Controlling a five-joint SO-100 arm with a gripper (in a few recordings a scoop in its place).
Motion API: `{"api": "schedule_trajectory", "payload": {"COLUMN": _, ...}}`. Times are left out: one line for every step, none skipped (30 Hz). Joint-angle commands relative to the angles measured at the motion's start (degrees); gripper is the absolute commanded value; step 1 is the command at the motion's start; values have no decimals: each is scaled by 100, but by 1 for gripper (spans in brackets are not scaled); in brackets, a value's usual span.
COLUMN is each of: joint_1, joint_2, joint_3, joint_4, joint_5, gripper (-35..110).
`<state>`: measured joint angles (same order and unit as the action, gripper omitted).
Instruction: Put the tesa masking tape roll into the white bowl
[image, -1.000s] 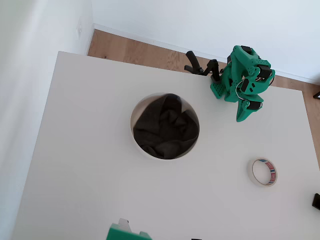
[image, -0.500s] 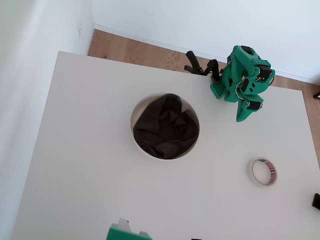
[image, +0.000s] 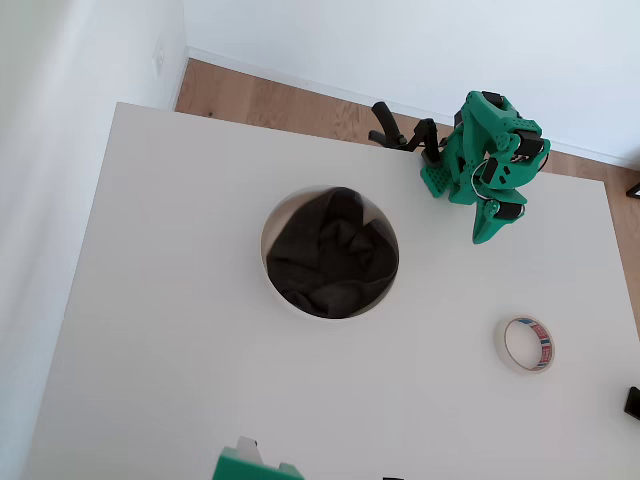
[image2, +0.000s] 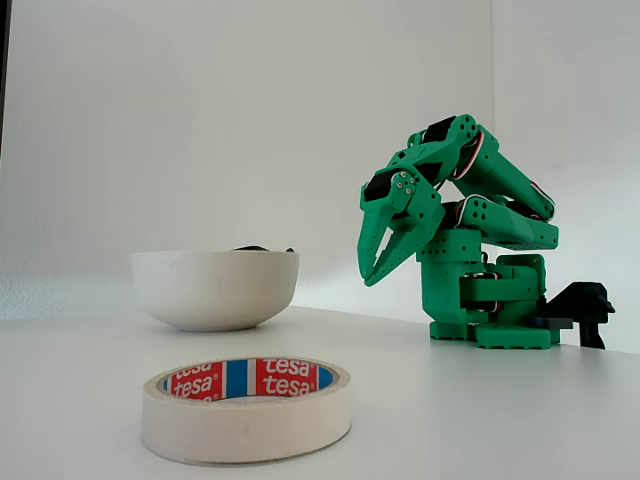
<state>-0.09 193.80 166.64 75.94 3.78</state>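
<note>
Gripper (image2: 372, 268): green, two-finger, carried on a folded green arm (image: 490, 160) near the table's far edge; fingers drawn together at the tips, nothing between them, pointing down and held well above the table (image: 180, 380). Change over the preceding second: none visible in the overhead view; arm, tape and bowl all sit where they were, so the arm appears parked in its folded pose and the pick-up has not begun. Tesa masking tape roll (image: 526, 344): cream-white ring, red and blue printed core, lying flat on the table, well apart from the gripper and to the right of the bowl in the overhead view; nearest the lens in the fixed view (image2: 247, 409). White bowl (image: 276, 215): large, round, thin rim, dark crumpled cloth (image: 332, 254) inside, standing near the table's middle, well apart from the roll; no tape inside it. Task status, as judged: entirely outstanding. Next requirement, as judged: unfold the arm toward the roll, part the fingers, and take one wall of the ring.
</note>
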Motion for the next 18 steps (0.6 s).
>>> {"api": "schedule_trajectory", "payload": {"joint_1": 97, "joint_2": 44, "joint_3": 0, "joint_4": 44, "joint_5": 35, "gripper": -8}}
{"api": "schedule_trajectory", "payload": {"joint_1": 97, "joint_2": 44, "joint_3": 0, "joint_4": 44, "joint_5": 35, "gripper": -8}}
{"api": "schedule_trajectory", "payload": {"joint_1": 97, "joint_2": 44, "joint_3": 0, "joint_4": 44, "joint_5": 35, "gripper": -8}}
{"api": "schedule_trajectory", "payload": {"joint_1": 97, "joint_2": 44, "joint_3": 0, "joint_4": 44, "joint_5": 35, "gripper": -8}}
{"api": "schedule_trajectory", "payload": {"joint_1": 97, "joint_2": 44, "joint_3": 0, "joint_4": 44, "joint_5": 35, "gripper": -8}}
{"api": "schedule_trajectory", "payload": {"joint_1": 88, "joint_2": 44, "joint_3": 0, "joint_4": 44, "joint_5": 35, "gripper": -8}}
{"api": "schedule_trajectory", "payload": {"joint_1": 88, "joint_2": 44, "joint_3": 0, "joint_4": 44, "joint_5": 35, "gripper": -8}}
{"api": "schedule_trajectory", "payload": {"joint_1": 88, "joint_2": 44, "joint_3": 0, "joint_4": 44, "joint_5": 35, "gripper": -8}}
{"api": "schedule_trajectory", "payload": {"joint_1": 88, "joint_2": 44, "joint_3": 0, "joint_4": 44, "joint_5": 35, "gripper": -8}}
{"api": "schedule_trajectory", "payload": {"joint_1": 88, "joint_2": 44, "joint_3": 0, "joint_4": 44, "joint_5": 35, "gripper": -8}}
{"api": "schedule_trajectory", "payload": {"joint_1": 88, "joint_2": 44, "joint_3": 0, "joint_4": 62, "joint_5": 44, "gripper": -8}}
{"api": "schedule_trajectory", "payload": {"joint_1": 88, "joint_2": 44, "joint_3": 0, "joint_4": 97, "joint_5": 88, "gripper": -8}}
{"api": "schedule_trajectory", "payload": {"joint_1": 88, "joint_2": 44, "joint_3": -9, "joint_4": 97, "joint_5": 114, "gripper": -8}}
{"api": "schedule_trajectory", "payload": {"joint_1": 88, "joint_2": 44, "joint_3": -44, "joint_4": 62, "joint_5": 114, "gripper": -8}}
{"api": "schedule_trajectory", "payload": {"joint_1": 123, "joint_2": 44, "joint_3": -149, "joint_4": 9, "joint_5": 114, "gripper": -8}}
{"api": "schedule_trajectory", "payload": {"joint_1": 202, "joint_2": 44, "joint_3": -334, "joint_4": -18, "joint_5": 132, "gripper": -8}}
{"api": "schedule_trajectory", "payload": {"joint_1": 264, "joint_2": 44, "joint_3": -589, "joint_4": 18, "joint_5": 176, "gripper": -8}}
{"api": "schedule_trajectory", "payload": {"joint_1": 290, "joint_2": 44, "joint_3": -826, "joint_4": 44, "joint_5": 220, "gripper": -8}}
